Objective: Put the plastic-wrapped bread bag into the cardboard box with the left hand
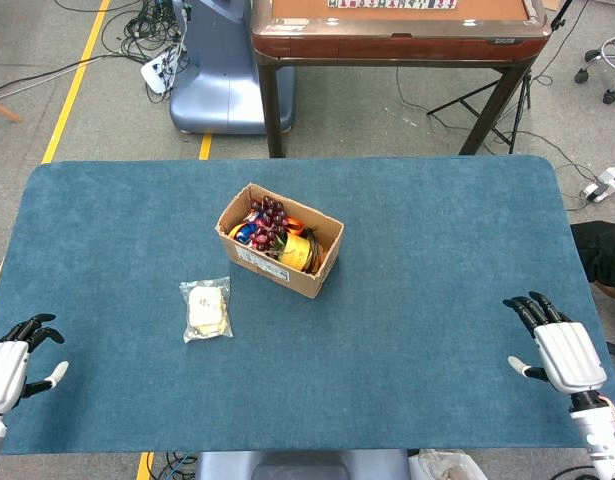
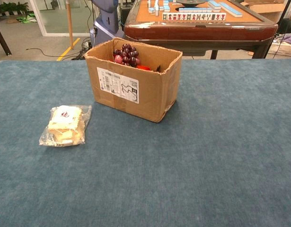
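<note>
The plastic-wrapped bread bag (image 1: pixel 207 310) (image 2: pixel 66 126) lies flat on the blue table, a clear pouch with pale bread inside. Just beyond it to the right stands the open cardboard box (image 1: pixel 281 240) (image 2: pixel 134 78), holding dark grapes and orange and blue items. My left hand (image 1: pixel 12 362) hovers above the table's near-left corner, fingers spread and empty, well to the left of the bag. My right hand (image 1: pixel 557 348) hovers above the near-right corner, fingers apart, holding nothing. Neither hand shows in the chest view.
A wooden mahjong table (image 1: pixel 397 30) stands behind the blue table (image 1: pixel 437 300), with a grey-blue machine base (image 1: pixel 212 70) and cables to its left. A yellow floor line (image 1: pixel 77 80) runs along the left.
</note>
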Controlling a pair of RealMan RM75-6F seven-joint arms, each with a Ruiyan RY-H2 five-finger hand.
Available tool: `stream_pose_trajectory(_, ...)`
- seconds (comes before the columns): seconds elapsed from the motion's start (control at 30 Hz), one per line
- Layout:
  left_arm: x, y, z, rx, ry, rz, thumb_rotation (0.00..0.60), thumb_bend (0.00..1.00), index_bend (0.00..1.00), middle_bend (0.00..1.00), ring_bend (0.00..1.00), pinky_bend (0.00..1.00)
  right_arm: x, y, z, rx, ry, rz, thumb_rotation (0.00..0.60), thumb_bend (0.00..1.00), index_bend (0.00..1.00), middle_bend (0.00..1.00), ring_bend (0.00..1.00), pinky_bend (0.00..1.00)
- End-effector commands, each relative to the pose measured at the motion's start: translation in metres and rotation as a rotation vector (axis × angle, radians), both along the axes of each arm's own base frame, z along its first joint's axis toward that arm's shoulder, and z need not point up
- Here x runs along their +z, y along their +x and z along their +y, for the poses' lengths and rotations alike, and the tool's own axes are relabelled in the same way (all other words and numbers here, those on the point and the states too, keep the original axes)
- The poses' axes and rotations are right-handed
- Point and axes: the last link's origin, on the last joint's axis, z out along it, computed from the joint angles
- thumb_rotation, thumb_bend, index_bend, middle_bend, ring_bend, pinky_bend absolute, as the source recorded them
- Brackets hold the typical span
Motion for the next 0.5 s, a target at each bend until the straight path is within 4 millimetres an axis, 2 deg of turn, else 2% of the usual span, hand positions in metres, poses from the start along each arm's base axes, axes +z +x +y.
stream_pose_trajectory(0.03,0.0,0.0,-0.001,0.001,-0.002,0.0,0.6,0.22,0.45,0.23,0.26,0.46,0.0,0.0,-0.001,-0.002,-0.001,0.003,0.6,0.03,0.2,0.21,0.1,0.41)
stream_pose_trajectory(0.23,0.002,-0.001,-0.001,0.002,0.006,-0.014,0.6,0.22,0.44,0.23,0.26,0.46,-0.002,0.002,-0.002,0.002,0.005,0.002,0.6,0.03,0.2,0.21,0.1,0.41)
stream_pose_trajectory(0.5,-0.003,0.01,0.001,-0.035,-0.013,-0.037,0.6,0.22,0.32,0.24,0.26,0.46,0.005,0.003,-0.001,0.003,-0.011,-0.006,0.6,0.03,0.2,0.21,0.1,0.41)
